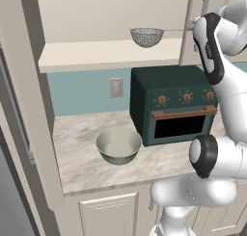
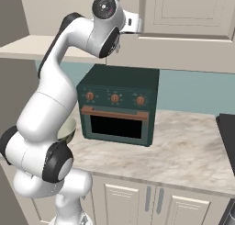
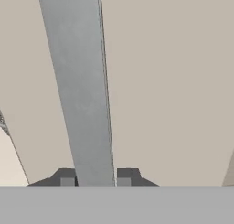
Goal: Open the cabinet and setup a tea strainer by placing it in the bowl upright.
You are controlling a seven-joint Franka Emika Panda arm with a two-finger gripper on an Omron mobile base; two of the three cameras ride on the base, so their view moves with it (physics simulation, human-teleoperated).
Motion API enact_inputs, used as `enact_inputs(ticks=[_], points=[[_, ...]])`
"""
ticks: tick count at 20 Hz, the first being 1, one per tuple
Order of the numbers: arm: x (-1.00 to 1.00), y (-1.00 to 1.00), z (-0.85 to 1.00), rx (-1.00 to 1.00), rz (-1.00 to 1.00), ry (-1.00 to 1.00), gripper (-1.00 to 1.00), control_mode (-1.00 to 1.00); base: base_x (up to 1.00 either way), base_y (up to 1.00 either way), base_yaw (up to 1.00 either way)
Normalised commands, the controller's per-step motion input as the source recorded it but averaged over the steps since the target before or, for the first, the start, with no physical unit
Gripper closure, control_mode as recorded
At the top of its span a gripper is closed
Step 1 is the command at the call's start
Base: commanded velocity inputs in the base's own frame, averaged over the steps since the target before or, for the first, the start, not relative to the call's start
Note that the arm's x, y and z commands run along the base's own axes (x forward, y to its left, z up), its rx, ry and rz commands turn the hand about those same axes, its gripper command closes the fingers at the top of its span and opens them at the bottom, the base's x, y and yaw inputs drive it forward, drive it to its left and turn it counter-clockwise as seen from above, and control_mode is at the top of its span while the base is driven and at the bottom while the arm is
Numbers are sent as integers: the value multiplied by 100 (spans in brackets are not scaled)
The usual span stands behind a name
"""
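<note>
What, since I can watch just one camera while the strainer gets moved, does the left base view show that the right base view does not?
Left base view alone: the tea strainer on the shelf of the open cabinet, the whole bowl on the counter, and a wall outlet.
Right base view alone: the counter stretch right of the green toaster oven, and a dark object at the picture's edge.
Both: the oven, the white arm and the bowl, though in the right view just a sliver of it peeks from behind the arm.

Tea strainer (image 1: 146, 36): silver wire mesh, thin metal handle. Bowl (image 1: 118, 146): smooth, matt grey-beige. Bench (image 1: 82, 148): marbled stone, polished. Toaster oven (image 1: 173, 104): dark green, matt.
</note>
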Motion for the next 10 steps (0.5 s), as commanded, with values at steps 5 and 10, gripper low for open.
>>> enact_inputs(ticks=[5,10], points=[[-18,-51,0,3,0,0,100,-100,0,0,0],[-58,-70,0,7,0,0,100,-100,0,0,0]])
